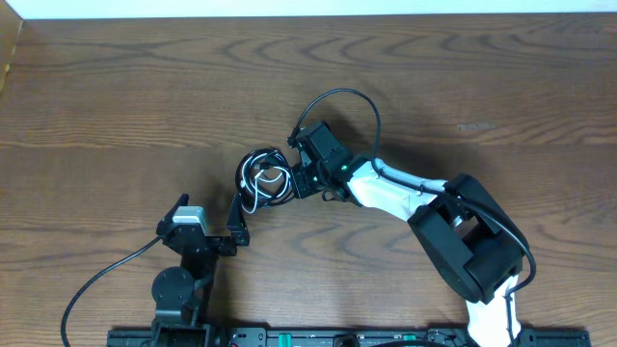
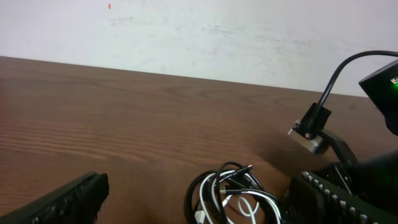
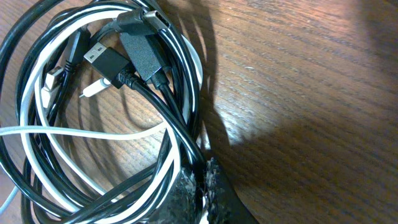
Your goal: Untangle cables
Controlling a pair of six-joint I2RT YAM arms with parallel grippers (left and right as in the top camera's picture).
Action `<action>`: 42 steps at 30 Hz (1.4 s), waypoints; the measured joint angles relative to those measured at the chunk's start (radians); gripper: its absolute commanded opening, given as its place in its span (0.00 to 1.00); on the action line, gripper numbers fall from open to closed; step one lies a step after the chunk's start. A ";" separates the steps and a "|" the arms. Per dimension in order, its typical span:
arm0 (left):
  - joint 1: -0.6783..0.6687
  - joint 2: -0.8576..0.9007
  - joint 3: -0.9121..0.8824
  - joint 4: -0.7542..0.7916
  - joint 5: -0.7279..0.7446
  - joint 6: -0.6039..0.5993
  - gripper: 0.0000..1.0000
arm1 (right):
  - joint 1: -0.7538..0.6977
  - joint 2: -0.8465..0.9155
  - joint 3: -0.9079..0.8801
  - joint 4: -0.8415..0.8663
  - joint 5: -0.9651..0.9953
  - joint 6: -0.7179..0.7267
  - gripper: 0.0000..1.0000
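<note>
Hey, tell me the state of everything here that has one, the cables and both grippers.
cables: tangled in one coiled bundle, lying on the table.
left gripper: open wide, holding nothing.
right gripper: shut on the cables at the bundle's edge.

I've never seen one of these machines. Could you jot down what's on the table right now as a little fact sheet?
Surface: wooden table
Objects: cables, black and white, coiled into one tangled bundle
Plugs: several ends lying inside the coil
Right gripper: shut, pinching strands at the bundle's edge
Left gripper: wide open, close to the bundle, holding nothing
Task state: not yet untangled
</note>
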 measured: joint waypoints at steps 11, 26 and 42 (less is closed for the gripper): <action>0.000 0.000 0.000 0.000 0.000 0.000 0.98 | 0.000 0.000 0.000 0.000 0.002 0.002 0.01; 0.000 0.000 0.000 0.000 0.000 0.000 0.98 | 0.000 0.000 -0.001 0.003 0.002 0.003 0.02; 0.000 0.000 0.000 0.000 0.000 0.000 0.98 | -0.029 -0.018 -0.022 -0.026 -0.140 0.007 0.39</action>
